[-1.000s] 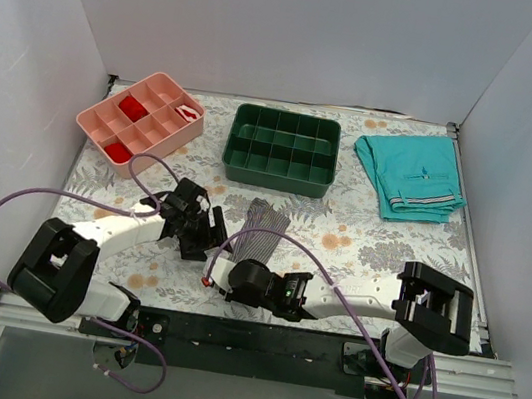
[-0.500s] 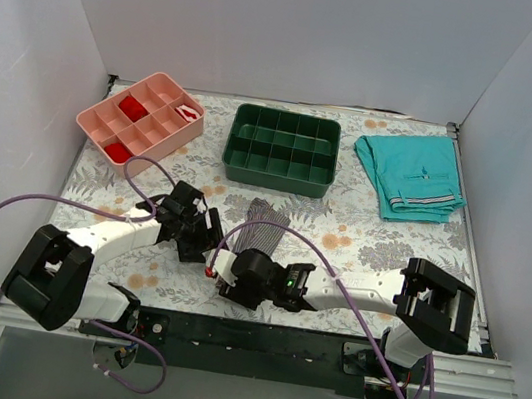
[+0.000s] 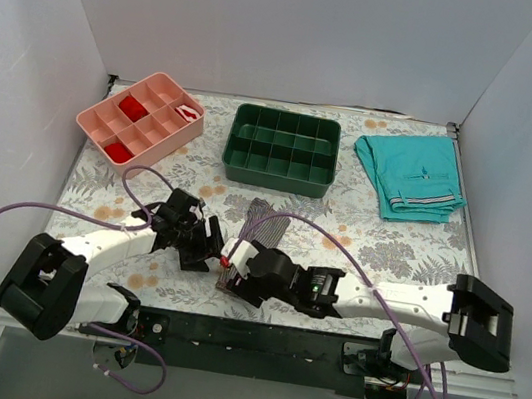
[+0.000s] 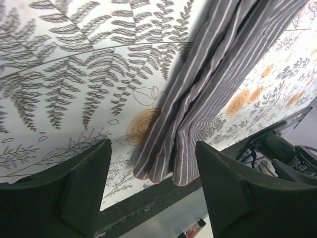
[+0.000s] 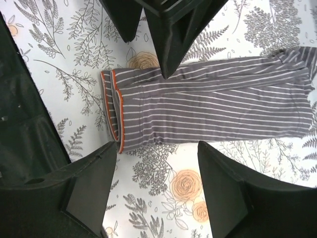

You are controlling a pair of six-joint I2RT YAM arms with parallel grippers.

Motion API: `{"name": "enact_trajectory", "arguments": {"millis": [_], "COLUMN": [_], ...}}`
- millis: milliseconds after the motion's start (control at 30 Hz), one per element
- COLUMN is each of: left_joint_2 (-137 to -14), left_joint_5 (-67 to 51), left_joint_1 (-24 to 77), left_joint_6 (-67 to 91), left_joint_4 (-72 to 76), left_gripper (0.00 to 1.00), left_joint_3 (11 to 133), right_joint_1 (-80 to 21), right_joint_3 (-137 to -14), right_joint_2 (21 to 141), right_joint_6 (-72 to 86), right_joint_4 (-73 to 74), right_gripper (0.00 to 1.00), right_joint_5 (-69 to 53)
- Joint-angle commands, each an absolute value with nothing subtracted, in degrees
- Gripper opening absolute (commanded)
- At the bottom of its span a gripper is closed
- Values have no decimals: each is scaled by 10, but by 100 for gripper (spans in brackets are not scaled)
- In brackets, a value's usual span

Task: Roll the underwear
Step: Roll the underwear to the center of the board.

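While both grippers stand over it, the underwear (image 3: 267, 224) lies flat on the fern-and-flower table cover (image 3: 380, 248), on the near side of the dark green compartment tray (image 3: 282, 149) and close to it. The grey pinstriped cloth is folded into one long narrow strip. Its orange-trimmed end (image 5: 115, 106) points away from the tray, toward the table's near edge.

The left gripper (image 3: 207, 249) is at that near end, its jaws spread wide, with the strip's hem showing between them in the left wrist view. The right gripper (image 3: 234, 261) is just beside it, jaws likewise apart and holding nothing. Its wrist camera looks straight down on the striped band, with the left arm's dark fingers (image 5: 171, 34) at the band's far edge. Whether any fingertip actually touches the cloth cannot be told from these angles.

Left of the green tray is a pink compartment tray (image 3: 106, 124) with red pieces in several cells. Right of the green tray lie folded teal shorts (image 3: 411, 177) with white stripes.
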State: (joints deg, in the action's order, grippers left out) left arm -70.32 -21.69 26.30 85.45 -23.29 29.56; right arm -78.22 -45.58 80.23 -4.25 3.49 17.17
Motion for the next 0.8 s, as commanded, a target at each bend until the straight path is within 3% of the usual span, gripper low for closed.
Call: {"name": "enact_trajectory", "arguments": {"millis": [0, 133, 367, 533, 767], "left_joint_2": [-704, -718, -739, -769, -758], "left_joint_5": [-247, -255, -276, -259, -239], "left_joint_1": [275, 291, 311, 318, 319], "left_joint_6": [847, 837, 845, 845, 853], "left_joint_4": [-211, -201, -155, -152, -160], "left_gripper": [69, 70, 69, 54, 42], "left_joint_3": [289, 291, 288, 293, 284], "right_joint_1": [-788, -787, -787, -788, -809], "right_joint_3": [-434, -414, -405, -416, -431], "right_joint_2": [753, 711, 704, 715, 746], "right_joint_6": [-4, 41, 80, 76, 42], "right_joint_4": [62, 91, 109, 105, 98], "right_gripper": [74, 77, 78, 77, 77], "right_joint_5": [192, 257, 271, 241, 237]}}
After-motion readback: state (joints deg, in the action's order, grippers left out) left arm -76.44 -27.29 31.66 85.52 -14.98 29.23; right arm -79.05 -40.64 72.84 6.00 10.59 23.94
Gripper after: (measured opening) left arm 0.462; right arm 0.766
